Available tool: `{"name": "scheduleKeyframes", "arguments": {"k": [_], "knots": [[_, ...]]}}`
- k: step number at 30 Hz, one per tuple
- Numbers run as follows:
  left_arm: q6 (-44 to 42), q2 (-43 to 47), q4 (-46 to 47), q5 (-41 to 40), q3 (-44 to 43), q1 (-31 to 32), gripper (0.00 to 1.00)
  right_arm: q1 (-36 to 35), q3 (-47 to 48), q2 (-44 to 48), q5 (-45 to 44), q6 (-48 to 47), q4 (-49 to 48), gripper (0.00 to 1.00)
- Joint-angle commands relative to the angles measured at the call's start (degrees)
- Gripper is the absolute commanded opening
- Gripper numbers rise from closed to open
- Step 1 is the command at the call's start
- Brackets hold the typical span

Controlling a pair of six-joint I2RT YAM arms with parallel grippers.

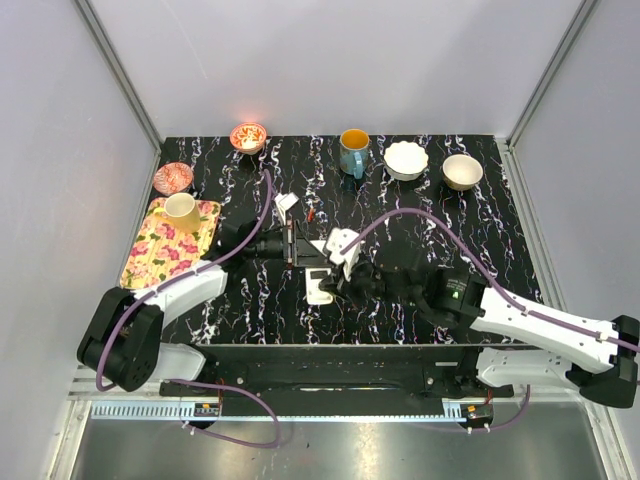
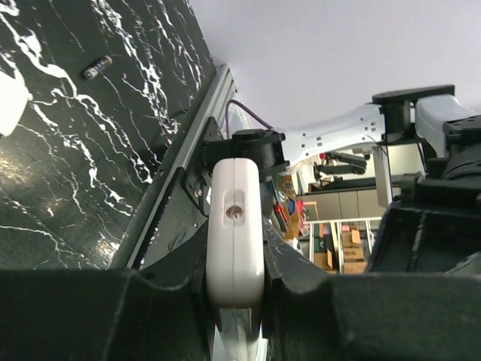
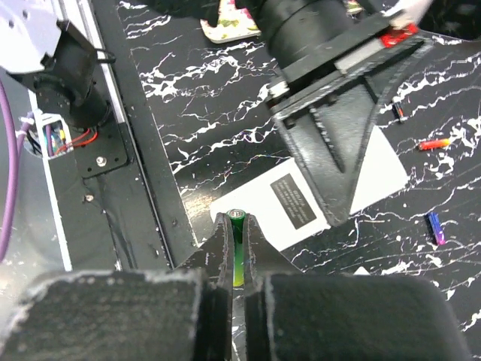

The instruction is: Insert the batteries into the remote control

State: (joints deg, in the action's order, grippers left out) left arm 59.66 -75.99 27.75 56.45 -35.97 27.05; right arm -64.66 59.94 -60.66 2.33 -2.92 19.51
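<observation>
My left gripper (image 1: 292, 243) (image 2: 234, 259) is shut on the white remote control (image 2: 234, 226), held on edge above the table. From the right wrist view its white face (image 3: 397, 34) shows between those fingers. My right gripper (image 1: 330, 278) (image 3: 237, 226) is shut on a green battery (image 3: 237, 244), whose metal tip pokes out past the fingertips. It hovers over the edge of a flat white piece with a black label (image 3: 301, 203) (image 1: 318, 287). Loose batteries lie on the table: a reddish-orange one (image 3: 434, 143), a bluish one (image 3: 434, 228) and a dark one (image 3: 398, 111) (image 2: 98, 68).
A floral tray (image 1: 160, 255) with a yellow cup (image 1: 182, 212) sits at the left. Along the back stand a pink bowl (image 1: 173, 178), an orange bowl (image 1: 248, 136), a blue mug (image 1: 353, 150), a white bowl (image 1: 406, 160) and a beige bowl (image 1: 462, 172).
</observation>
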Motion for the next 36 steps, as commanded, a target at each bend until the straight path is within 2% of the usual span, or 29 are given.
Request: {"name": "scheduleKeyframes", "arguments": {"k": [1, 4, 8, 15, 18, 22, 36], "knots": [[-0.78, -0.04, -2.61, 6.74, -4.99, -0.15, 0.0, -4.06, -2.28, 2.39, -3.92, -8.06, -7.37, 0.0], [-0.16, -0.48, -5.85, 7.62, -6.13, -0.24, 0.0, -4.77, -0.18, 2.13, -0.76, -10.87, -5.54, 0.0], [1.95, -1.27, -5.77, 7.98, -5.52, -0.15, 0.0, -5.65, 2.46, 0.03, -1.62, -12.81, -3.43, 0.0], [4.41, -0.92, -4.02, 7.1, -4.55, -0.07, 0.0, -6.88, 2.19, -1.73, -0.66, -13.78, -6.32, 0.0], [3.54, -0.13, -5.07, 7.19, -5.16, -0.07, 0.0, -7.41, 2.81, -3.67, -0.13, -14.31, -5.88, 0.0], [-0.33, 0.75, -11.47, 6.92, -6.84, 0.02, 0.0, -7.67, 2.72, -4.99, 0.04, -14.84, -6.06, 0.0], [-0.68, 2.25, -11.66, 7.8, -7.19, 1.6, 0.0, -8.2, 4.57, -8.07, 1.72, -17.47, -1.58, 0.0]]}}
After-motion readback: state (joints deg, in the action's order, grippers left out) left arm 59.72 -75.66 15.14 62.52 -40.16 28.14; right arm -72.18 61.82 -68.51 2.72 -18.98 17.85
